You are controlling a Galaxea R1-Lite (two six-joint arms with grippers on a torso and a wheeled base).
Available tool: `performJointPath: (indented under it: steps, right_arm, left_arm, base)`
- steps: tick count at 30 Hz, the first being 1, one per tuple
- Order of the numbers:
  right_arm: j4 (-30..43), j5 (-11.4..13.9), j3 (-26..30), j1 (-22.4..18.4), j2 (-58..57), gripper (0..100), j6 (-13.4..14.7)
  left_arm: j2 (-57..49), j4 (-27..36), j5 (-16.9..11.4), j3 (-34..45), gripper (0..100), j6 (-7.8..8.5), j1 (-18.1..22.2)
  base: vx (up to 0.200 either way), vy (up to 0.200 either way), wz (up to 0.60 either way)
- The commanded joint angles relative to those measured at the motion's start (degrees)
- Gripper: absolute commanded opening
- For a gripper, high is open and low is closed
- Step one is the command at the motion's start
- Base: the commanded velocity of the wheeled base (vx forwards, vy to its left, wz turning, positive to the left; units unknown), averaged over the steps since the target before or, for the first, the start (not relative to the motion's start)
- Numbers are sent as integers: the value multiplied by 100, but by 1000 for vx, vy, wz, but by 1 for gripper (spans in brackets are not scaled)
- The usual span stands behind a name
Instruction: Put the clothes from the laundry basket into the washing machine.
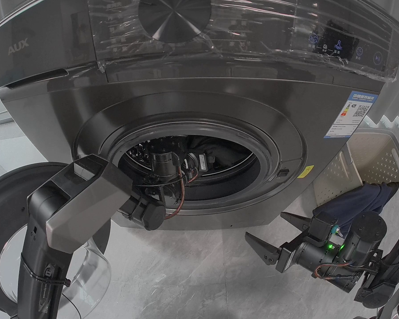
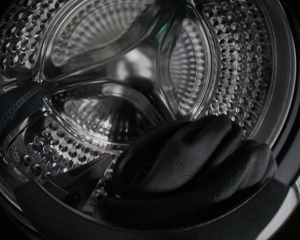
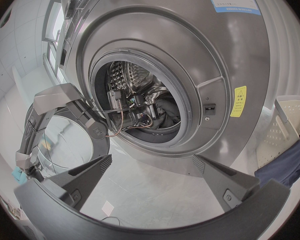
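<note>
The black garment [image 2: 190, 157] drapes across the wide-spread left end effector [image 2: 150, 160], so withdrawal toward 7 o'clock may drag it from the drum [image 2: 243, 50].

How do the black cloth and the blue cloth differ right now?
Place: the black cloth lies inside the drum; the blue cloth spills from the basket, outside the drum.
Shape: the black cloth is bunched in thick folds; the blue cloth drapes down loosely.
Colour: black against navy.
Both are dark fabric, and the open right gripper holds neither.
</note>
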Motion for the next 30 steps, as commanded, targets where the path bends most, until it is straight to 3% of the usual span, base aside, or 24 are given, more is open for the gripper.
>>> performJointPath:
  steps: [1, 9, 18, 19, 23, 28, 29, 30]
  right_arm:
    - [3, -1, -14, 1, -24, 100, -1]
    - [-6, 34, -23, 10, -33, 100, -1]
    - [-6, 34, -31, 45, -51, 100, -1]
    - [-6, 34, -31, 54, -51, 100, -1]
    - [-6, 34, -66, 54, -51, 100, -1]
    - [-6, 34, -75, 54, -42, 100, -1]
    - [-6, 34, -75, 54, -42, 100, -1]
    - [-6, 34, -75, 54, -42, 100, -1]
  left_arm:
    - [-694, 218, -66, 771, 100, 7, -95]
    - [-1204, 596, -383, 1527, 100, 7, -280]
    - [-642, 438, -383, 1105, 100, 16, -262]
    - [-527, 412, -374, 1000, 0, 25, -245]
    - [-237, 403, -304, 640, 0, 25, -192]
    - [88, 306, -22, -116, 0, -2, -78]
    - [343, 236, 224, -723, 0, -11, 1]
    - [422, 218, 276, -898, 0, -11, 37]
  base:
    - [0, 0, 0]
    - [0, 0, 0]
    - [0, 0, 0]
    - [0, 0, 0]
    - [0, 0, 0]
    - [0, 0, 0]
    - [0, 0, 0]
    - [0, 0, 0]
